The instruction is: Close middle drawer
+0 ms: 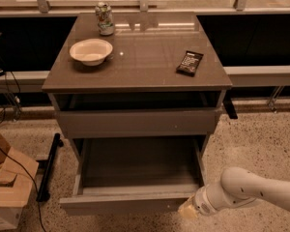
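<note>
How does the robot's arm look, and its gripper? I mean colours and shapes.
The arm is a smooth, rounded white tube with small dark dots and a grey ring near the wrist. The gripper, at the front right end of the middle drawer, is pale yellowish. No cables show.

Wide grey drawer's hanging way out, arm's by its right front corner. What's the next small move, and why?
Probably press the gripper inward against the front strip of the wide, shallow grey middle drawer. It stands pulled far out, bare floor showing, and the gripper sits low at the strip's right end, so a push should keep it sliding in.
</note>
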### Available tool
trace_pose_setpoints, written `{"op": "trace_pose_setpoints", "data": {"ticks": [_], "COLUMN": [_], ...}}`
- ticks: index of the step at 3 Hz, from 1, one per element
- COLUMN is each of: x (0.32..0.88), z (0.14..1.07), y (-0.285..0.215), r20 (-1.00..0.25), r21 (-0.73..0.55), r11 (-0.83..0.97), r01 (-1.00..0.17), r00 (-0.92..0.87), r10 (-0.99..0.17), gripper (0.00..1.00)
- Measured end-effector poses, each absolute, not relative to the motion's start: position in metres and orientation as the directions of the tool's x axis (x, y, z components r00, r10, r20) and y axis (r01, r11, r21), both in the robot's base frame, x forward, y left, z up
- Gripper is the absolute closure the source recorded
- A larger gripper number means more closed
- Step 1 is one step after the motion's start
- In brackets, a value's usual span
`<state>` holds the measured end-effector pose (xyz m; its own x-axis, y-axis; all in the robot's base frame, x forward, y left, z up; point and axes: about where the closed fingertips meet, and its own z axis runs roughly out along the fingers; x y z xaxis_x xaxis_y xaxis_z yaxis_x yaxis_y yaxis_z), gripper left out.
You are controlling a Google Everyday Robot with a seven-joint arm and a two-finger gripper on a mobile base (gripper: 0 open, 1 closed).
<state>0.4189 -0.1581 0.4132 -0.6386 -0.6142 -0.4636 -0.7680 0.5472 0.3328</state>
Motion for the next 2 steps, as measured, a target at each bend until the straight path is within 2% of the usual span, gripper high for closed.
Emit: {"op": "trace_pose_setpoints", "data": {"ticks": [2], "x": [0.4278], "z": [0.4050], "y": [-0.1540], "r20": [-0.473], "r21": [0.294], "r11": [0.571], "r01": [-0.766], "r00": [-0.636], "r10": [-0.610], "gripper": [1.00]}}
